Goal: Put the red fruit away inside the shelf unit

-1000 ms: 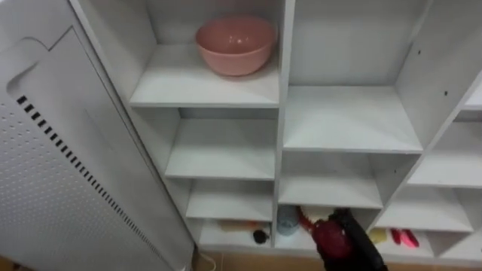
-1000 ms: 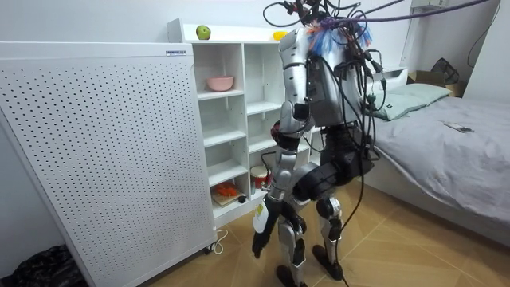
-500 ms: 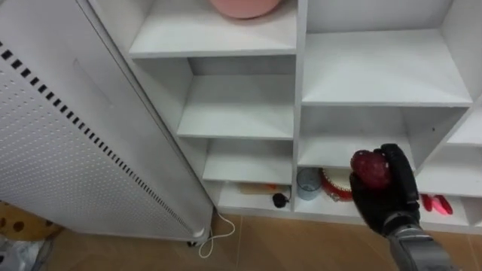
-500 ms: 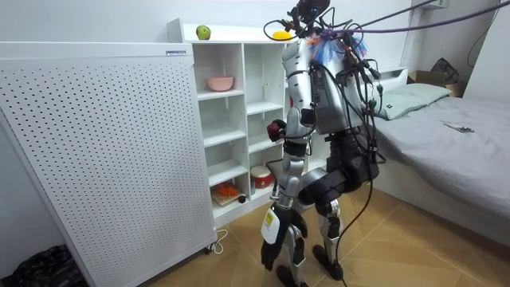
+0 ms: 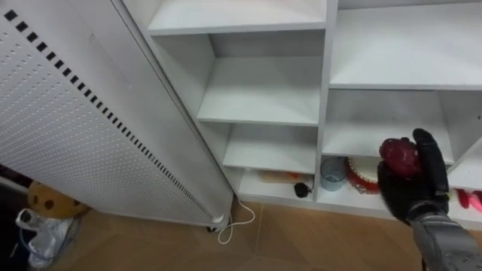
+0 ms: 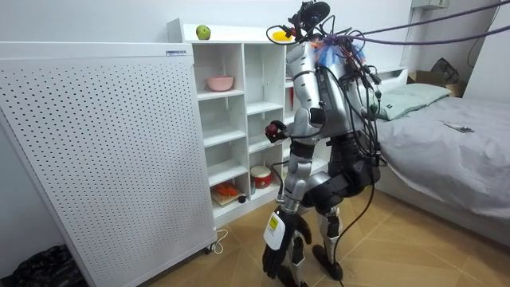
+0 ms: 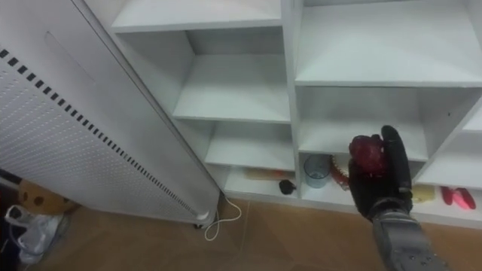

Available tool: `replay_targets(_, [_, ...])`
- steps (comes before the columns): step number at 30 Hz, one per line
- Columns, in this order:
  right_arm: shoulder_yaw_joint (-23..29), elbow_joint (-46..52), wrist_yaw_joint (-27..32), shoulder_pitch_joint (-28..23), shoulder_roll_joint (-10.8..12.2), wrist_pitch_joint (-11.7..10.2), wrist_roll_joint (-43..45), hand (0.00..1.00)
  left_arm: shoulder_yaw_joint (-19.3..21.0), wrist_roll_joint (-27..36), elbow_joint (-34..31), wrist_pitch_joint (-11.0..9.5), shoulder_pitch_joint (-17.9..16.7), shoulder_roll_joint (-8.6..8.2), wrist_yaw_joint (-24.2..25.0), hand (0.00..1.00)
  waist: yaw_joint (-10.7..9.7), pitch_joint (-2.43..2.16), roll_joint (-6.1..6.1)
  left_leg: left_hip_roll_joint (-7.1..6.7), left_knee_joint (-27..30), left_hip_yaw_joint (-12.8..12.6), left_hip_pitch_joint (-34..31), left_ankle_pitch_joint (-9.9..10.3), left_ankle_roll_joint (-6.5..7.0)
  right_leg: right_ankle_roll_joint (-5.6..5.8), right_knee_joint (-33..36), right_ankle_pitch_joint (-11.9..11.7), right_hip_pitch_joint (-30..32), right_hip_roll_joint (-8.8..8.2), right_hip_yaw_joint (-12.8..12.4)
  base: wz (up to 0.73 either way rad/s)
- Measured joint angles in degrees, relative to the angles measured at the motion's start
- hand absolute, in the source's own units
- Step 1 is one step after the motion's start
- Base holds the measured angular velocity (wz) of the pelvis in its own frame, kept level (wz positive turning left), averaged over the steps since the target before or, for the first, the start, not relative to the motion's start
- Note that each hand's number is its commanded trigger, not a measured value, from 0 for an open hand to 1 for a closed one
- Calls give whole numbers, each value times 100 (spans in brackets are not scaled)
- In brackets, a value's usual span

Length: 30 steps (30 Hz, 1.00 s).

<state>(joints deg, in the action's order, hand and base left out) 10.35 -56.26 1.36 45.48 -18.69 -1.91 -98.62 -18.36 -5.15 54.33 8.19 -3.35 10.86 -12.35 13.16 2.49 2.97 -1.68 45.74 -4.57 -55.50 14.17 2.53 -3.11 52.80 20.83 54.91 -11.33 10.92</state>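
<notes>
I stand facing a white open-shelf closet (image 5: pixel 260 102). My right hand (image 5: pixel 410 192) comes in from the lower right, its fingers curled round a dark red, bumpy fruit (image 5: pixel 399 156), held up in front of the lower right compartments. The room view has the same fruit (image 6: pixel 271 127) at about waist height before the shelves. My left hand (image 6: pixel 275 249) hangs low beside my leg. On the closet's top lie a green apple (image 6: pixel 203 32) and a yellow fruit (image 6: pixel 280 35). A pink bowl (image 6: pixel 220 83) sits on an upper left shelf.
The bottom compartments hold a pale blue cup (image 5: pixel 332 173), a red round tin (image 5: pixel 361 175), an orange item (image 5: pixel 275 178) and pink things (image 5: pixel 471 199). A white perforated panel (image 5: pixel 68 128) stands at the left, bags (image 5: pixel 38 218) on the floor beside it. A bed (image 6: pixel 446 151) lies behind me.
My right hand has moved a little lower with the red fruit in front of the lower shelves. I have stayed standing. The head view has shifted, and the pink bowl has left it.
</notes>
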Motion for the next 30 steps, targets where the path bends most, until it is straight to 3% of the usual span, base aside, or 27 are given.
replay_targets(6, [1,0,2,135,-161,-24,-8,0,0,3,-132,-36,-2,9,-4,0,-3,-3,3,4,3,-22,8,1,0,-2,13,-1,1,-2,-1,0])
replay_targets(20, [2,0,119,136,-179,-56,-40,0,-1,7,-144,-80,-69,62,-64,0,-7,-19,26,16,116,-44,20,18,8,-3,118,-1,0,-1,-12,-1])
replay_targets(30, [3,-1,126,136,-209,-66,-31,0,20,-6,-148,-80,-163,128,-66,0,3,-32,47,97,209,-164,58,54,39,-24,206,9,2,-3,-69,-6])
